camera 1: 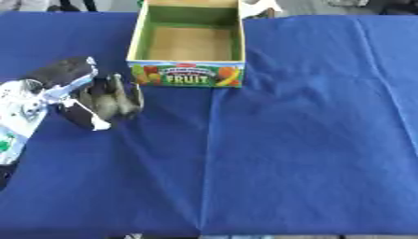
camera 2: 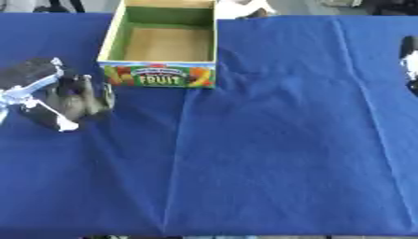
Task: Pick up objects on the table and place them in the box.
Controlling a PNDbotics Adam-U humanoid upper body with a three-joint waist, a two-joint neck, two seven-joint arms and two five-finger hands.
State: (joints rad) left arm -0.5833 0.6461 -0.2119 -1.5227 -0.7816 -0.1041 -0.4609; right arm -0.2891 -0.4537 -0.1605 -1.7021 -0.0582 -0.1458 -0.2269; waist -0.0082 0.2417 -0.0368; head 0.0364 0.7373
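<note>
1 hand does the work: our left hand [camera 1: 102, 98] sits low on the blue cloth [camera 1: 286, 140] just left of the fruit box [camera 1: 187, 73], fingers curled, though we cannot tell what, if anything, they hold. The box looks empty. Our right hand [camera 2: 408, 58] barely shows at the edge. Next we judge a lift rightward over the box wall.

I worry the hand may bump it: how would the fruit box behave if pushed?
The fruit box looks like thin cardboard and shows an empty floor, so it is probably light and would slide easily. It stands on a creased blue cloth, which may bunch up before it. The left hand is close beside it.
</note>
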